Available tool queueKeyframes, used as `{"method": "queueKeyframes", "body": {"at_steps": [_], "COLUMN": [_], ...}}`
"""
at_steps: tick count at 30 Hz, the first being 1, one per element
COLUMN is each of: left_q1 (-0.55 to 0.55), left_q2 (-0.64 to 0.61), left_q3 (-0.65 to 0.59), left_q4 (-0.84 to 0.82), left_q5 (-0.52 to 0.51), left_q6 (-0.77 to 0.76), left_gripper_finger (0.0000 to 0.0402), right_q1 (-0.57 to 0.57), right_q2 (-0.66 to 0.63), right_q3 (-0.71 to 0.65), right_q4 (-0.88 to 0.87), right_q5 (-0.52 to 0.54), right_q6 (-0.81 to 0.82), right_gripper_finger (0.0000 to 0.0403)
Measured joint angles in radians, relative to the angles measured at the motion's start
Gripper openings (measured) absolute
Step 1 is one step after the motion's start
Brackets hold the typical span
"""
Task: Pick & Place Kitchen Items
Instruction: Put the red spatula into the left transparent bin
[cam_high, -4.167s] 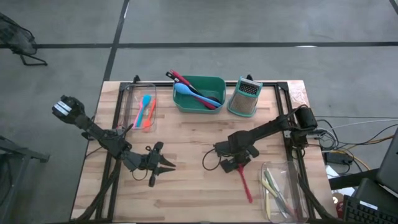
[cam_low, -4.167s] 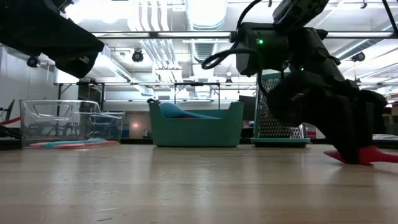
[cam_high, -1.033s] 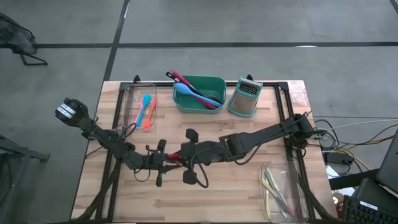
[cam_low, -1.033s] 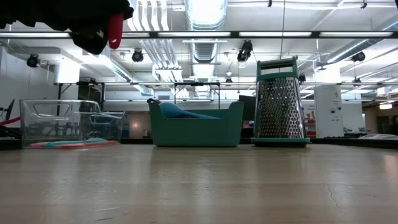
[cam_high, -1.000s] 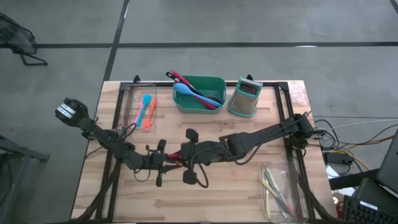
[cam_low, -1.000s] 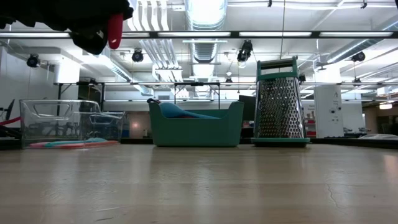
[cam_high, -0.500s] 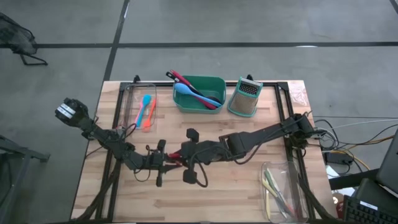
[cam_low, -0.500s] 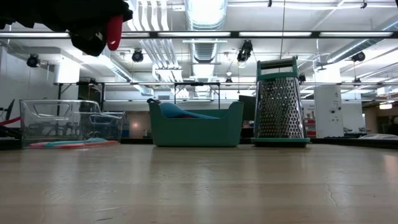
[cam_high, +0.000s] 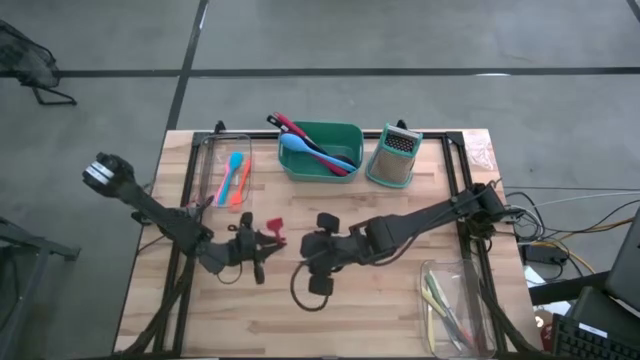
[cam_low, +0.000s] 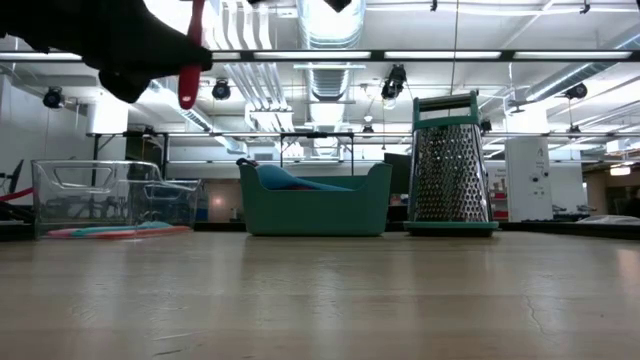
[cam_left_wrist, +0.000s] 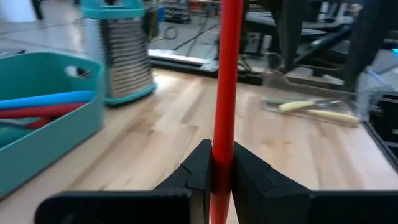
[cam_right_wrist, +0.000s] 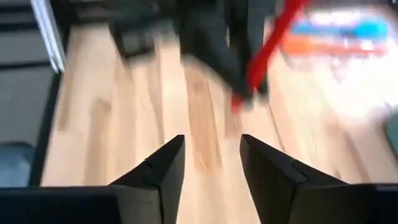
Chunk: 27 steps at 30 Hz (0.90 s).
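While my left gripper (cam_left_wrist: 221, 171) clamps the red spatula (cam_left_wrist: 225, 81) by its handle, centre-left in the high view, my right gripper (cam_right_wrist: 210, 163) sits just beside it, fingers parted, apparently holding nothing; that view is blurred.

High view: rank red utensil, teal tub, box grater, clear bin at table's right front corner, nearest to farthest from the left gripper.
From the left gripper, shut on the utensil:
1. Red utensil: in its grip, mid-table.
2. Teal tub: back centre, holding other utensils.
3. Box grater: back, right of the tub.
4. Clear bin: front right corner, beyond the right gripper.
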Motion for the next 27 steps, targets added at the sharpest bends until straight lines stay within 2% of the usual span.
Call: {"method": "queueKeyframes", "body": {"at_steps": [3, 7, 16, 22, 27], "left_q1": [0.0, 0.0, 0.043, 0.19, 0.389], "left_q2": [-0.081, -0.229, -0.561, -0.679, -0.707], "left_q3": [0.0, 0.003, 0.014, 0.035, 0.036], "left_q4": [-0.144, -0.412, -0.947, -1.116, -1.225], "left_q5": [-0.055, -0.15, -0.362, -0.348, -0.184], "left_q6": [-0.069, -0.195, -0.476, -0.516, -0.524], "left_gripper_finger": [0.0041, 0.0042, 0.0043, 0.0043, 0.0043], "right_q1": [0.008, 0.029, 0.076, 0.095, 0.11], "right_q2": [-0.002, -0.002, -0.001, -0.001, -0.001], "right_q3": [-0.035, -0.115, -0.3, -0.346, -0.348], "right_q4": [-0.07, -0.075, 0.051, 0.175, 0.235], "right_q5": [0.008, 0.03, 0.085, 0.082, 0.082], "right_q6": [0.055, 0.12, 0.181, 0.18, 0.172], "right_gripper_finger": [0.0167, 0.0184, 0.0195, 0.0175, 0.0152]}}
